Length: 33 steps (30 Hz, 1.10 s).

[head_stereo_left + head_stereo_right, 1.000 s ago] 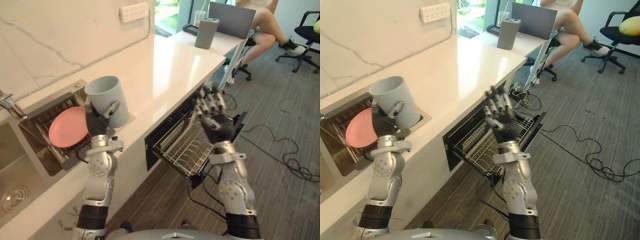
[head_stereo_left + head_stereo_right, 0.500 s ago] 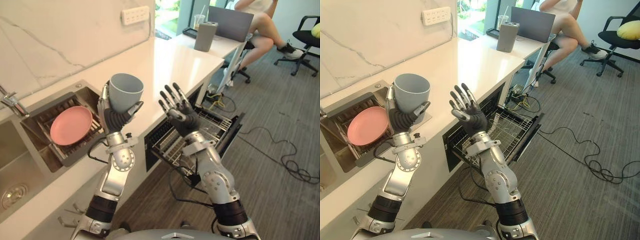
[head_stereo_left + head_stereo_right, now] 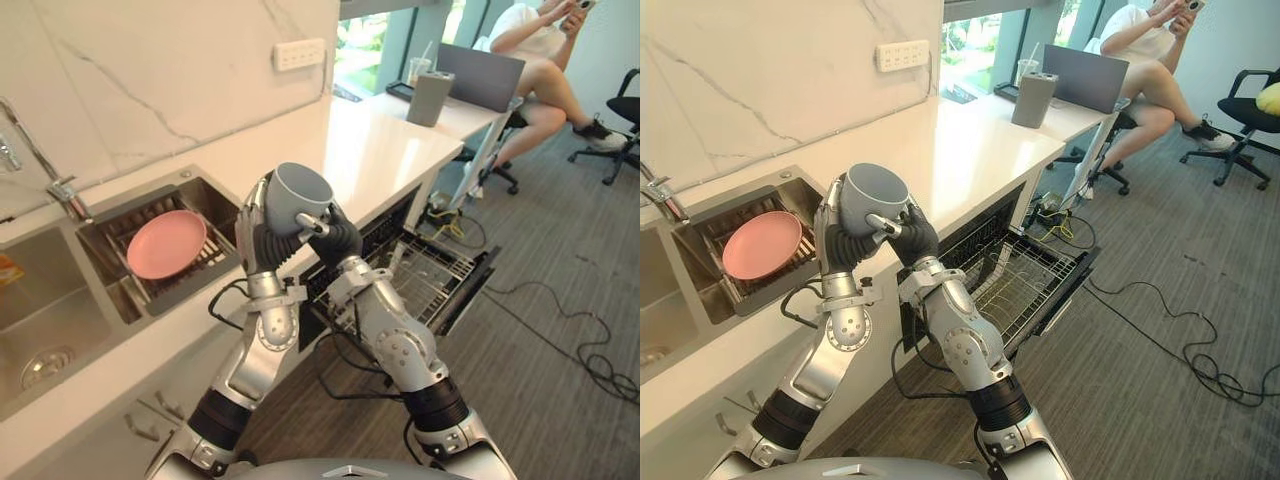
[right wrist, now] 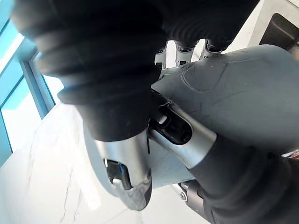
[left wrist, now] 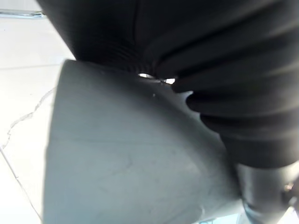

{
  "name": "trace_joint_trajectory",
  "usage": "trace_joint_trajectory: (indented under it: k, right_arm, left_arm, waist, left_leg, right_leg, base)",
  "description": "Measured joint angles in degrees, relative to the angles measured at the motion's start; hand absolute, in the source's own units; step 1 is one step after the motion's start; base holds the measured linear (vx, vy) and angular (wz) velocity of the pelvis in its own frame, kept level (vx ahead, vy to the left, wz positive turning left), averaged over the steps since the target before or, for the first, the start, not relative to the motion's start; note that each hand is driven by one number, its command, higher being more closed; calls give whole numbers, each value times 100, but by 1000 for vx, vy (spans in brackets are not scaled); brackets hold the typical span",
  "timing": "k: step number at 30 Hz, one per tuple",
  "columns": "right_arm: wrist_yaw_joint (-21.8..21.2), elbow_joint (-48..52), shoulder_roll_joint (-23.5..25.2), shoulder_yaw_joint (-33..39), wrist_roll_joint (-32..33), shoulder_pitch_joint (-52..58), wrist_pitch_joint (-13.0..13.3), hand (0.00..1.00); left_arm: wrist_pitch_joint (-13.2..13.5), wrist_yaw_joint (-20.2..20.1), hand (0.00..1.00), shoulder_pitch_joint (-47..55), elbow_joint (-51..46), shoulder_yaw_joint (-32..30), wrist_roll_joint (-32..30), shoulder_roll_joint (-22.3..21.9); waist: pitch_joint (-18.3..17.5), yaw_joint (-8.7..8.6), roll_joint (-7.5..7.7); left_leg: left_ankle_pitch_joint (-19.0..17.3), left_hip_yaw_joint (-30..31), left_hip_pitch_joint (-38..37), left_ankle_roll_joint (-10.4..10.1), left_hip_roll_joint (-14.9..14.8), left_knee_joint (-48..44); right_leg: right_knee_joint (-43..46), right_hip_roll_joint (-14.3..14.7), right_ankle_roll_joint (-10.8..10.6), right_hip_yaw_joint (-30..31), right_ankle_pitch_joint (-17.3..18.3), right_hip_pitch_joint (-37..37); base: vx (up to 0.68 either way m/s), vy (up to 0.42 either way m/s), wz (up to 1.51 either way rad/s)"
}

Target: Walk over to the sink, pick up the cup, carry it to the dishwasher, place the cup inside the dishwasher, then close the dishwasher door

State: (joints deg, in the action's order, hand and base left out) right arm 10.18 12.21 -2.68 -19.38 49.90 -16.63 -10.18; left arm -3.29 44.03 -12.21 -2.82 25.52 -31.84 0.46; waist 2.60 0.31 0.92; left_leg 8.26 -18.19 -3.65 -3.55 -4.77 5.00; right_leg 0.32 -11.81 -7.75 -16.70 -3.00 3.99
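The grey-blue cup (image 3: 303, 193) is held upright, mouth up, above the counter's front edge, just left of the open dishwasher (image 3: 432, 277). My left hand (image 3: 260, 238) is curled round its left side and base. From the right, my right hand (image 3: 337, 240) is at the same cup with its fingers still spread. The cup's wall (image 5: 131, 163) lies close against the left palm in the left wrist view. The right wrist view has the cup (image 4: 243, 93) under that hand's thumb. The dishwasher's wire rack (image 3: 1025, 280) is pulled out and holds nothing.
A pink plate (image 3: 165, 243) stands in the drying rack (image 3: 205, 268) set into the sink (image 3: 45, 320), with a tap (image 3: 60, 185) behind. A table beyond the white counter (image 3: 380, 150) carries a grey box (image 3: 430, 98) and a laptop (image 3: 480, 75). A person (image 3: 545, 50) sits at back right. Cables (image 3: 1180, 330) lie on the floor.
The camera has shifted. My right hand came in from the right to the cup that my left hand holds; the cup now sits nearer the dishwasher.
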Motion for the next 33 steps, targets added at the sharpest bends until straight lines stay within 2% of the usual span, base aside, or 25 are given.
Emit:
trace_joint_trajectory:
  k: [1, 2, 7, 11, 17, 20, 21, 23, 27, 28, 33]
  right_arm:
    - [75, 0, 0, -22, 0, -14, -1, 0]
    - [140, 0, -1, -29, 0, -17, -1, 100]
    - [360, -169, -11, -103, -37, -199, -13, 100]
    - [501, -202, -21, -143, -269, -386, -27, 100]
    - [529, -222, -27, -245, -753, -483, 126, 100]
    - [526, -223, -48, -263, -756, -628, 218, 100]
    - [525, -223, -78, -306, -754, -671, 268, 100]
    - [529, -239, -90, -325, -756, -792, 444, 100]
    - [560, -308, -141, -405, -762, -1005, 753, 100]
    - [666, -309, -141, -462, -775, -1005, 869, 100]
    - [1252, -463, -136, -577, -1215, -1006, 1061, 100]
  left_arm:
    - [-62, 23, 100, -11, 5, 31, -1, 5]
    - [-112, 31, 100, -25, 14, 72, -2, 16]
    - [-292, 70, 100, -93, 145, 114, -95, 159]
    - [-303, 80, 100, -153, 150, 115, -102, 268]
    - [-304, 53, 100, -155, 79, 147, -105, 469]
    - [-307, -87, 100, -155, -126, 132, -104, 600]
    - [-307, -126, 0, -156, -208, 125, -104, 666]
    - [-300, -400, 0, -141, -463, 129, -104, 819]
    - [-301, -694, 0, -122, -854, 89, -87, 901]
    - [-303, -795, 0, -104, -930, 80, -64, 927]
    - [-346, -1079, 0, 165, -1006, 53, 27, 993]
  waist:
    - [-20, 4, -17]
    - [-52, 2, -34]
    - [-140, 57, -78]
    - [-158, 87, -98]
    - [-242, 128, -121]
    - [-244, 128, -125]
    - [-246, 137, -128]
    - [-247, 162, -138]
    - [-258, 153, -158]
    - [-261, 144, -178]
    - [-286, 185, -301]
  left_leg:
    - [8, 24, 24, -2, 0, 0]
    - [22, 60, 61, -1, 1, 0]
    - [49, 88, 69, -31, -28, 0]
    - [56, 102, 84, -41, -37, 0]
    - [64, 159, 148, -37, -29, -2]
    - [88, 236, 184, -38, -27, -2]
    - [88, 244, 183, -38, -27, -2]
    - [89, 260, 197, -38, -23, -2]
    - [98, 325, 248, -41, -10, -2]
    - [109, 373, 272, -44, -2, -2]
    - [115, 385, 275, -51, -3, -2]
  right_leg:
    - [-1, 0, 1, -23, -1, -5]
    - [-9, -2, 3, -79, -2, -9]
    - [-8, 13, 26, -133, -19, -3]
    - [-22, 21, 35, -142, -26, -4]
    - [-92, 22, 62, -217, -85, -1]
    - [-118, 27, 60, -297, -91, 21]
    - [-125, 31, 60, -305, -92, 32]
    - [-129, 29, 58, -322, -93, 34]
    - [-131, 21, 56, -393, -92, 33]
    - [-130, 16, 54, -434, -91, 35]
    - [-131, 18, 52, -439, -89, 37]
  base:
    - [-19, 5, 13]
    - [-15, 4, 14]
    - [-4, 1, 3]
    - [0, 0, 0]
    - [11, -3, 3]
    - [15, -6, 12]
    - [11, -4, 5]
    - [11, -4, 4]
    - [2, 3, 10]
    - [1, 1, 14]
    - [0, 0, 2]
